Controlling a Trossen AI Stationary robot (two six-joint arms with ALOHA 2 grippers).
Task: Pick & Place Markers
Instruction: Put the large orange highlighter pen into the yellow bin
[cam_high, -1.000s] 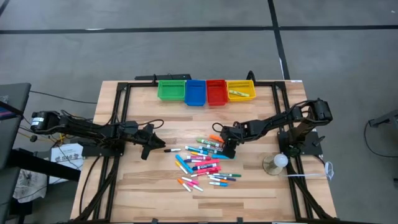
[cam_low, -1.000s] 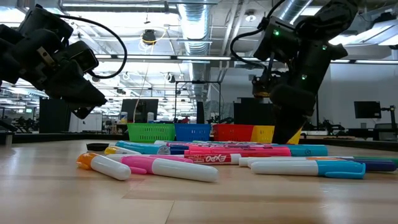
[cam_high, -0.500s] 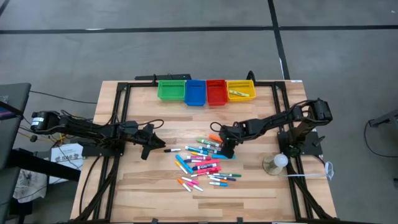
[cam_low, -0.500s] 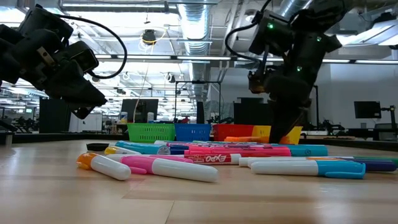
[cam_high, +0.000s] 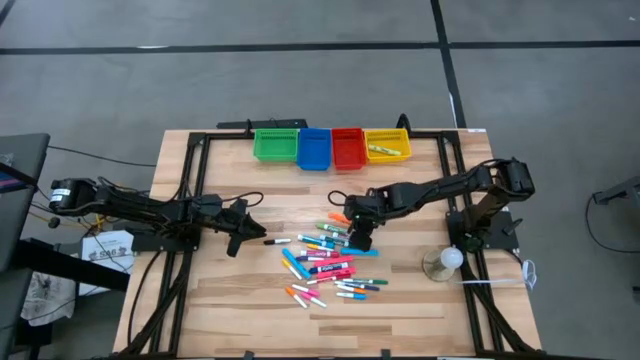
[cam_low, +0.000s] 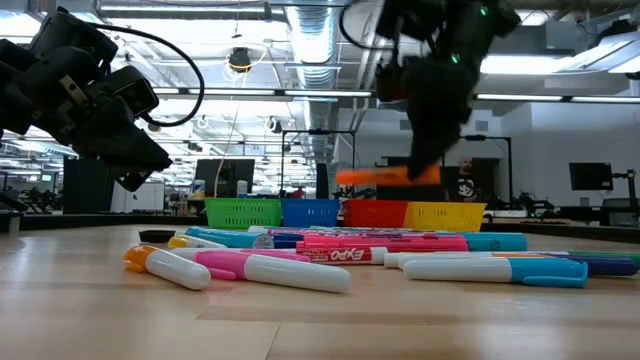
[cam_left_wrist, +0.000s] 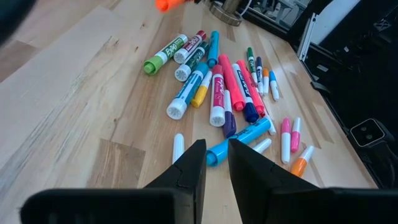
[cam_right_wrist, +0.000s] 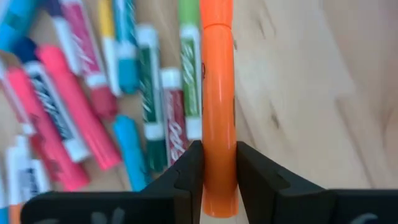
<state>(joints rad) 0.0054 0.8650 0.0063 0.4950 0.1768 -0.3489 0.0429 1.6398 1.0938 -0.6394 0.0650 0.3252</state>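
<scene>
- Orange marker (cam_right_wrist: 218, 118): clamped between right gripper (cam_right_wrist: 214, 171) fingers, lifted above the marker pile (cam_high: 325, 258).
- Step: carrying; next, release over a bin (cam_high: 387, 146).
- Left gripper (cam_left_wrist: 212, 163): fingers nearly closed, empty, beside the pile.

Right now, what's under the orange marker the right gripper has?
The right gripper holds the orange marker clear above the marker pile. Green, red and blue markers lie on the wooden table beneath. Whatever sits directly under its barrel is covered.

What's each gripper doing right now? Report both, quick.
Left gripper: shut, empty, hovering beside the marker pile.
Right gripper: shut on an orange marker, lifted above the pile.
</scene>
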